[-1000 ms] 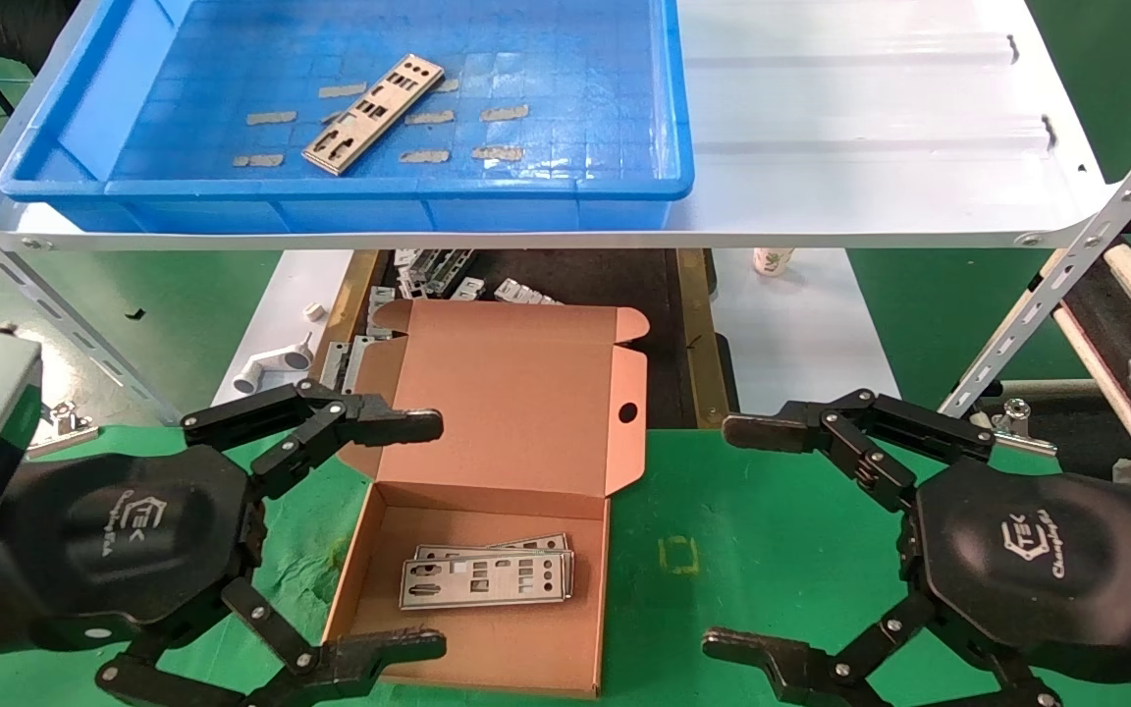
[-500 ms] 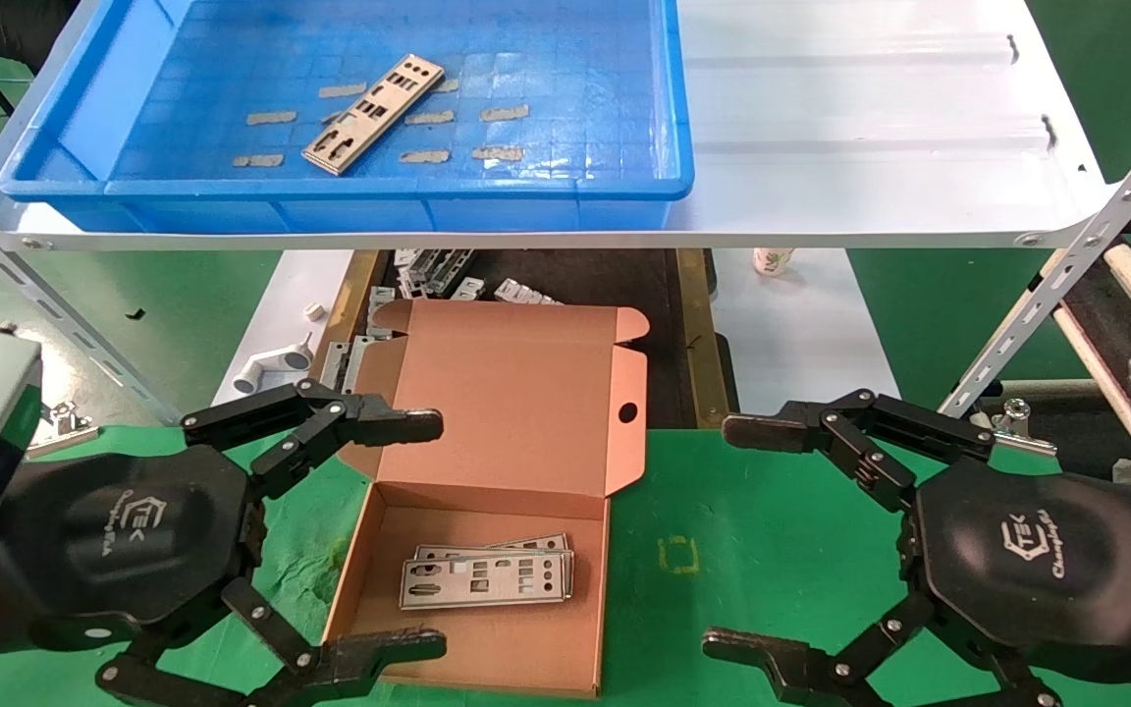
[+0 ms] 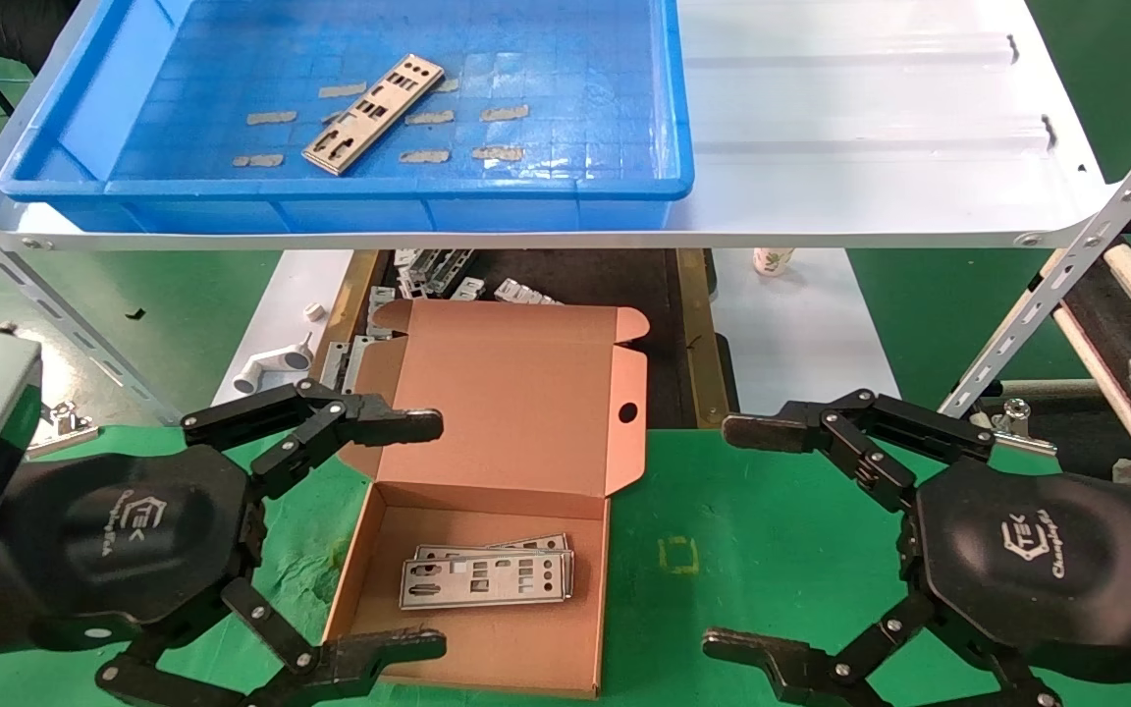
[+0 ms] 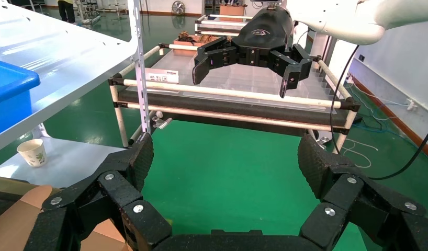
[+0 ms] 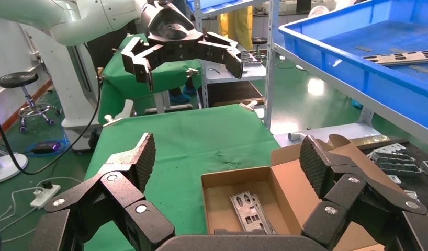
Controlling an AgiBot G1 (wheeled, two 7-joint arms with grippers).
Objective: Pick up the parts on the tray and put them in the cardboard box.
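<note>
Between picks right now, I'd say. My left gripper (image 3: 330,535) hangs low with both fingers spread wide apart, nothing in it; my right gripper (image 3: 801,540) mirrors it on the other side, just as wide, just as empty. The cardboard box (image 3: 487,628) sits between the two, closer to my left — its lid is thrown back, away from me, and my left fingers bracket the box's near-left corner. Two parts in the box (image 3: 487,577) already lie stacked flat on its floor, the lower one peeking out behind.

One last part (image 3: 374,113) is left, as far as I can see, lying at a slant on the floor of the tray (image 3: 350,191), up on the white shelf (image 3: 870,118), ahead of and above my left side. Next move, by my guess: lift the left arm up over the near rim, come down w/ fingers straddling the plate's narrow width. It's thin and flat on a gridded floor, so getting a fingertip under an edge looks like the tricky bit; could skid instead of lifting.

Under my grippers there's a green cloth (image 3: 752,511). Beyond the box a dark bench w/ more loose metal pieces (image 3: 438,275), a white pipe fitting (image 3: 271,368) just beyond my left fingers, a paper cup (image 3: 772,260) further off. Room is a workshop — green floor, a roller rack (image 4: 227,94) out past my right gripper
</note>
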